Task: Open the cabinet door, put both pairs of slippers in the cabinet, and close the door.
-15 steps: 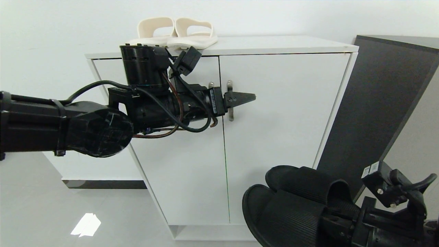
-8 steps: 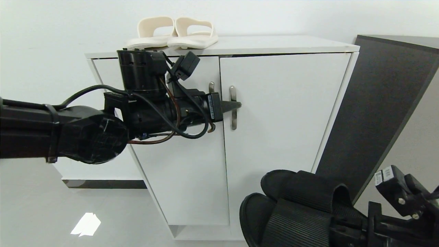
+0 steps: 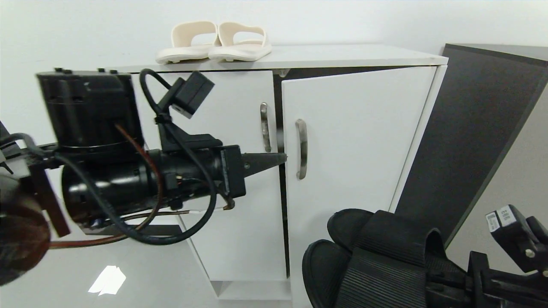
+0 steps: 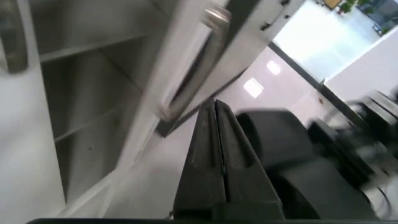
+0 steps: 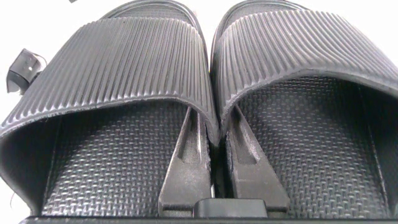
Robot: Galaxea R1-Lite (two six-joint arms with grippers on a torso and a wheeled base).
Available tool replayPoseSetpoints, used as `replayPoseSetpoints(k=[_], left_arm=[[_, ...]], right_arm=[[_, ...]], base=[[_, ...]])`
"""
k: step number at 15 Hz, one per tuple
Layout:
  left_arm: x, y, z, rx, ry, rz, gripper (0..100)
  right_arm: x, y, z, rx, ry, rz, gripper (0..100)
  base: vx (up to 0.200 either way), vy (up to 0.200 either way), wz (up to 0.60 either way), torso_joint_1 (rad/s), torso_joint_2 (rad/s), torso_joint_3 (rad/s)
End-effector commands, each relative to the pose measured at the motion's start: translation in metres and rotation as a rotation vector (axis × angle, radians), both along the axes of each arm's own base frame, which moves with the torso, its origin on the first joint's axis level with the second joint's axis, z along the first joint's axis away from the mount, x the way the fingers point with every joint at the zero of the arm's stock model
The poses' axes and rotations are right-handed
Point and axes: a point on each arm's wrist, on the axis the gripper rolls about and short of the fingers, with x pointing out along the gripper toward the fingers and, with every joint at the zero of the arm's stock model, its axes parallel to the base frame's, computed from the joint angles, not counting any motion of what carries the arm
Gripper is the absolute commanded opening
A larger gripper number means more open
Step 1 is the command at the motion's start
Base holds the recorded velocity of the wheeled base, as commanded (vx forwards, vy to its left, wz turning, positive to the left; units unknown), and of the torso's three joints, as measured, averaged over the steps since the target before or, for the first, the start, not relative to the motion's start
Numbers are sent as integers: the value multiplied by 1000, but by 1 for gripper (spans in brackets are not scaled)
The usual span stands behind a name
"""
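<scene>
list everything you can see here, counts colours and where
cabinet: one, white, against the wall, two doors
right door: one, white, ajar
left door: one, white, shut
handles: two, silver, upright, one on each door near the centre gap
cream slippers: one pair, on the cabinet top, left part
black slippers: one pair, ribbed straps, held low before the right door
shelves: two seen, white, inside the cabinet
dark panel: one, dark grey, right of the cabinet
left gripper: black, shut, tip at the gap between doors
right gripper: black, shut on the black slippers' inner strap walls
</scene>
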Motion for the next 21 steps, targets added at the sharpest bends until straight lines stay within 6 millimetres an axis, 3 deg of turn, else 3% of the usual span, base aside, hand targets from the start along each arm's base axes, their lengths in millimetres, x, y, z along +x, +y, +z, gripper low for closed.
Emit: replayPoseSetpoints(k=[1, 3, 6, 8, 16, 21], left_arm=[[-32, 20, 13, -40, -57, -5, 0], [-47, 33, 18, -62, -88, 3, 0], [-35, 37, 25, -68, -100, 52, 0], [-6, 31, 24, -52, -78, 95, 0], [76, -10, 3, -52, -87, 176, 0], [91, -18, -6, -41, -70, 188, 0]], right_arm=[[0, 0, 1, 4, -4, 1, 0], [-1, 0, 0, 2, -2, 5, 0], [-2, -1, 1, 8, -2, 20, 0], [-4, -3, 2, 17, -8, 32, 0], [-7, -5, 6, 33, -18, 49, 0], [-14, -4, 5, 34, -19, 87, 0]], base=[[0, 0, 0, 0, 0, 0], [0, 0, 0, 0, 0, 0], [0, 0, 0, 0, 0, 0], [0, 0, 0, 0, 0, 0], [0, 0, 0, 0, 0, 0], [0, 0, 0, 0, 0, 0]])
